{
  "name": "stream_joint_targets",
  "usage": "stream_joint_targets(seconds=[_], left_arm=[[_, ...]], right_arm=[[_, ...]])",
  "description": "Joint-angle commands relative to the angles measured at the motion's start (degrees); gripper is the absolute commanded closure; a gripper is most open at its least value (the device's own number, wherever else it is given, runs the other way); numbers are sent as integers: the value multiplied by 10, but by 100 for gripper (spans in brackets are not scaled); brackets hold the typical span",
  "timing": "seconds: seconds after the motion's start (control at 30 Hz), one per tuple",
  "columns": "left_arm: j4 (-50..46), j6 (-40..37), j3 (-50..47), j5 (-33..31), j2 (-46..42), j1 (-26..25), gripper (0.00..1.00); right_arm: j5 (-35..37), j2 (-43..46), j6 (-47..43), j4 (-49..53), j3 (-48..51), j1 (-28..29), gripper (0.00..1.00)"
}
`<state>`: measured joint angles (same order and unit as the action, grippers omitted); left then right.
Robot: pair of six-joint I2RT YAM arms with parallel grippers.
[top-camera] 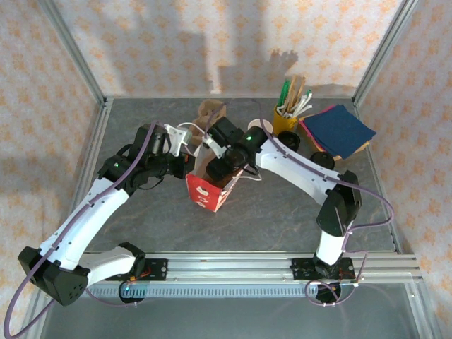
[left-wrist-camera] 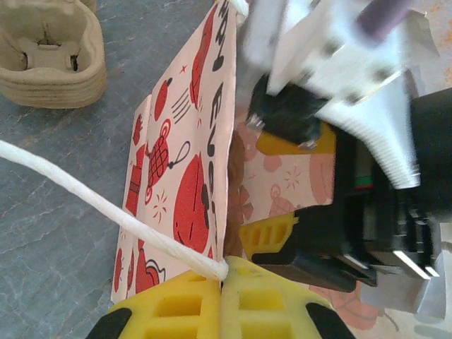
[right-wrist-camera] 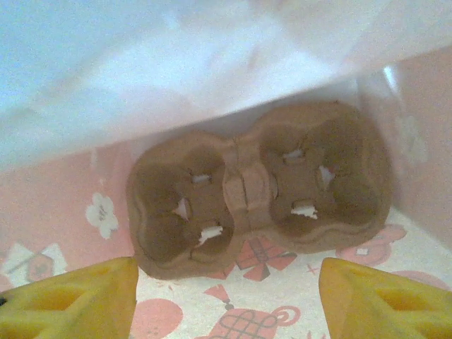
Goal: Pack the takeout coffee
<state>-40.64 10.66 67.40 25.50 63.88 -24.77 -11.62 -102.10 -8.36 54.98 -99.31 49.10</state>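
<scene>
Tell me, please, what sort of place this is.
Probably a robotics lab cell staged for takeout packing: aluminium posts and patterned walls enclose a grey table holding a paper bag and a yellow cup of stirrers.

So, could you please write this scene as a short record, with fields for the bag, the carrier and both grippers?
bag: paper bag, red and white print, standing open mid-table
left gripper: shut on the bag's white handle cord
right gripper: open, inside the bag
carrier: brown, two wells, both empty, lying on the bag floor
behind right: yellow cup, blue napkins
</scene>
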Motion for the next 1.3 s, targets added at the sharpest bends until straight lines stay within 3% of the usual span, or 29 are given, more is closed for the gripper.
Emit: stream_joint_targets(seconds=[0.0, 0.2, 0.43, 0.53, 0.73, 0.97, 1.27], left_arm=[[-2, 2, -5, -15, 6, -2, 100], [-5, 13, -7, -27, 10, -2, 100], [-2, 36, -4, -50, 3, -1, 100], [-8, 41, 4, -57, 7, -1, 70], [-23, 55, 23, -88, -1, -2, 51], [-48, 66, 65, -114, -31, -2, 48], [-125, 55, 143, -194, -57, -1, 35]], right_arm=[[-8, 45, 19, -18, -31, 3, 31], [-53, 96, 39, -65, -6, 3, 28], [-37, 150, 134, -116, -37, 2, 23], [-19, 183, 186, -150, -28, 3, 19], [115, 204, 314, -119, -33, 1, 16], [165, 175, 419, -44, -41, -16, 18], [108, 135, 453, -34, -4, -46, 24]])
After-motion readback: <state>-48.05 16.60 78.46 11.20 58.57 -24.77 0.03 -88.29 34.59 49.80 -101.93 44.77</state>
